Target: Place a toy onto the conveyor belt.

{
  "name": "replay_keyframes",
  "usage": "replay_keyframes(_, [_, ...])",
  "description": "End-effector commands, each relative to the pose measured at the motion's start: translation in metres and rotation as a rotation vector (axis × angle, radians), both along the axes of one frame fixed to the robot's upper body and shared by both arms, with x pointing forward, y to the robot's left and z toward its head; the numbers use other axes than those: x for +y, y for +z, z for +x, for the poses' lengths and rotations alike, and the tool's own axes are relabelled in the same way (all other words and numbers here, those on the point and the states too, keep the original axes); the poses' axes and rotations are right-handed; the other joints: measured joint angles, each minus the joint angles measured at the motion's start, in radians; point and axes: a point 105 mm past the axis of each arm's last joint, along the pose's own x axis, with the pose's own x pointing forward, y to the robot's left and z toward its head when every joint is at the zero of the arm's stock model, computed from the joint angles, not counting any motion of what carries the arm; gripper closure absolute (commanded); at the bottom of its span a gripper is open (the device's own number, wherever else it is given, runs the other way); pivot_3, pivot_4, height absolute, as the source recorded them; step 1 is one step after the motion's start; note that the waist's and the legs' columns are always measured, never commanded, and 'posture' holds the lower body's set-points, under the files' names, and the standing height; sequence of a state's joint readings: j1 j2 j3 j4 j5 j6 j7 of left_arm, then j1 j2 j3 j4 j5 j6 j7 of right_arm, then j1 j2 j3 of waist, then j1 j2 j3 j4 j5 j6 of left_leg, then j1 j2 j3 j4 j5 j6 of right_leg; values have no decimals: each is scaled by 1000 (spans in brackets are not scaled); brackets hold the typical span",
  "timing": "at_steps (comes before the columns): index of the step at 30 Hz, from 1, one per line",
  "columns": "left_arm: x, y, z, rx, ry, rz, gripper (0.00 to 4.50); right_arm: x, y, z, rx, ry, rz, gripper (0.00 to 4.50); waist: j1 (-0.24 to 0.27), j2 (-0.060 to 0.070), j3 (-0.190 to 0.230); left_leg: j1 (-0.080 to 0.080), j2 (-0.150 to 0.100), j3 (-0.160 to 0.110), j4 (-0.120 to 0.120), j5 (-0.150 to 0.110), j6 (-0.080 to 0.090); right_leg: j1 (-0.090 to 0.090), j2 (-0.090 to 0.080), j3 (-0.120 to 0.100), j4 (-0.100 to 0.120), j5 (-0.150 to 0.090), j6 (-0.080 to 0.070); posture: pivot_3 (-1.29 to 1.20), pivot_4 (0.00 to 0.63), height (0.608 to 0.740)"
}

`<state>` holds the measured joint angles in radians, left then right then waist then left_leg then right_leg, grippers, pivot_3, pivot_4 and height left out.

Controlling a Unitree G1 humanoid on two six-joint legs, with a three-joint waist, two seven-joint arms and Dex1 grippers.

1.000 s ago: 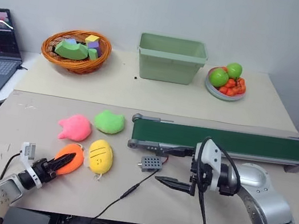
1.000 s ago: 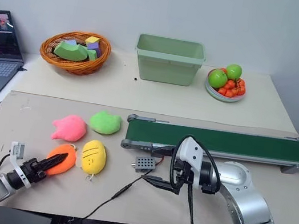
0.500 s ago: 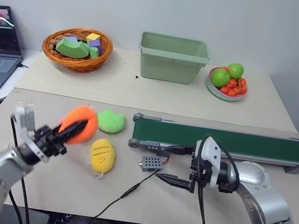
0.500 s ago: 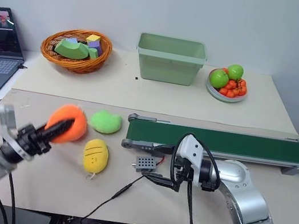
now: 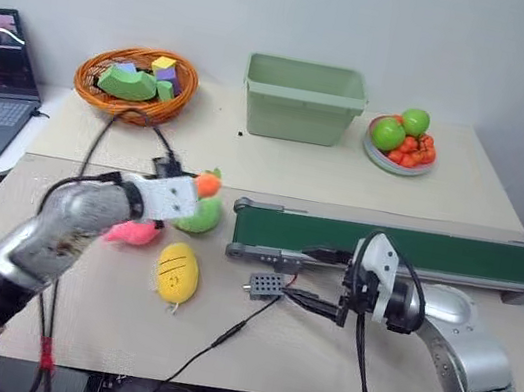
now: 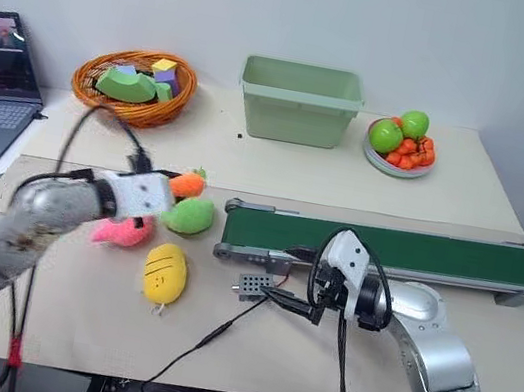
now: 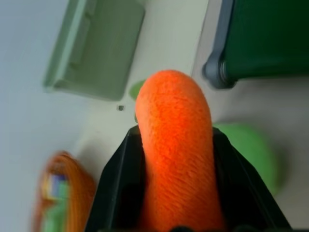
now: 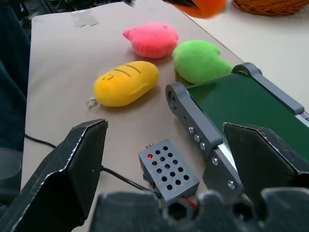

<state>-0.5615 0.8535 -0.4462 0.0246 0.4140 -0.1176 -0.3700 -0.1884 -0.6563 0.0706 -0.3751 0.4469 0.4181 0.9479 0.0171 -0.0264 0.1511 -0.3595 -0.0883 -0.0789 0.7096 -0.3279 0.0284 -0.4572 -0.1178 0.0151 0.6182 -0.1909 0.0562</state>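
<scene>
Clamping the toy (image 7: 176, 159), the left claw's fingers (image 7: 120, 188) show close up.

The toy (image 7: 176, 154) was fuzzy orange plush, and the yellow plush (image 8: 126, 83), pink plush (image 8: 153, 39) and green plush (image 8: 200, 61) looked equally soft and matt. The conveyor belt (image 5: 405, 250) had a smooth, matt dark-green band in a grey metal frame, beside a small perforated grey plastic box (image 8: 169, 170). The worktop (image 5: 249, 153) was matt beige, the basket (image 5: 135, 85) woven wicker, and the bin (image 5: 303, 101) smooth pale-green plastic.
</scene>
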Motion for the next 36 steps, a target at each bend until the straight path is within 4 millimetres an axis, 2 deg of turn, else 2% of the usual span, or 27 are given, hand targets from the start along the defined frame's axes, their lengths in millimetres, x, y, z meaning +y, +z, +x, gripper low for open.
replay_keyframes(1, [-31, 19, 5, -385, -198, 160, 3002, -1, 14, -5, -65, -28, 28, 0, 2, 0, 0, -2, 0, 0, 0, 0, 0, -1, 0, -1, -2, 0, 1, 0, 150, 728])
replay_keyframes(7, [-52, 12, -4, -563, -375, 63, 3002, -4, 14, -8, -71, -73, 37, 0, -6, 0, 0, -5, 0, 0, 1, 0, 1, -3, 0, -1, -4, 1, 2, 0, 150, 728])
replay_keyframes(11, [-53, -6, -7, -536, -397, -23, 3002, -5, 16, -8, -82, -92, 41, 0, -5, 0, 0, -5, 0, 0, 2, 0, 1, -3, 1, -2, -5, 1, 3, 0, 150, 728])
replay_keyframes(16, [-58, -17, -12, -487, -436, -107, 3002, -7, 18, -8, -87, -100, 46, 0, -5, 0, 0, -5, 0, 0, 3, 0, 1, -2, 0, -2, -4, 1, 3, 0, 150, 728])
replay_keyframes(22, [-64, -35, -3, -372, -412, -118, 3002, -7, 24, -5, -101, -99, 55, 0, -5, 0, 0, -5, -1, 0, 3, 0, 1, -2, 0, -2, -4, 2, 3, 0, 150, 728])
replay_keyframes(26, [-66, -37, -1, -329, -417, -124, 1911, -7, 26, -4, -106, -100, 63, 0, -6, 0, 0, -5, -1, 0, 4, 0, 1, -2, 0, -2, -3, 2, 3, 0, 150, 728])
replay_keyframes(27, [-68, -37, 0, -331, -421, -118, 1339, -7, 26, -3, -105, -101, 64, 0, -6, 0, 0, -5, -1, 0, 4, 0, 1, -2, 0, -2, -3, 2, 3, 0, 150, 728])
replay_keyframes(31, [-69, -36, 0, -324, -420, -123, 19, -6, 25, -3, -103, -99, 67, 0, -5, 0, 0, -5, -1, 0, 4, 0, 2, -2, 0, -2, -2, 2, 3, 0, 150, 728])
replay_keyframes(36, [-72, -37, -7, -295, -458, -124, 19, -7, 25, -2, -104, -104, 67, 0, -5, 0, 0, -4, -1, 0, 5, 0, 2, -1, 0, -2, 0, 2, 3, 0, 150, 728])
